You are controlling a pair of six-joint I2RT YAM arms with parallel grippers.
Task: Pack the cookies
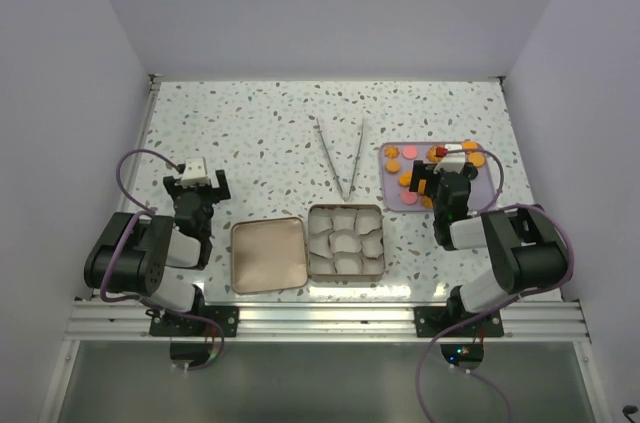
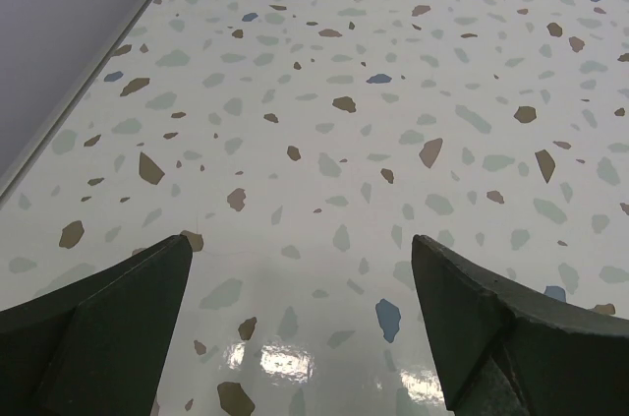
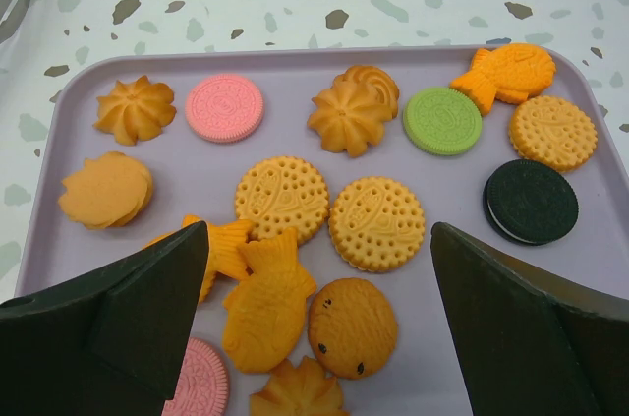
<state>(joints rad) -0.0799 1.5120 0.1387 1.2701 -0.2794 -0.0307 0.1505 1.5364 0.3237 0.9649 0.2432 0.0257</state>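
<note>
The cookies [image 1: 410,153] lie on a lavender tray [image 1: 398,193] at the right of the table. In the right wrist view the tray [image 3: 285,72] holds several orange cookies: perforated rounds [image 3: 281,198], three fish shapes [image 3: 267,308] and flower shapes [image 3: 135,108]. It also holds two pink rounds [image 3: 224,107], a green round [image 3: 442,120] and a black round [image 3: 531,201]. My right gripper [image 3: 319,229] hangs open and empty just above the tray's near half [image 1: 437,179]. My left gripper [image 2: 300,239] is open and empty over bare table at the left [image 1: 197,183].
A square tin [image 1: 345,240] filled with white paper cups stands at the front middle. Its lid [image 1: 268,254] lies to the left of it. Metal tongs [image 1: 340,155] lie behind the tin. White walls close off the table's sides and back.
</note>
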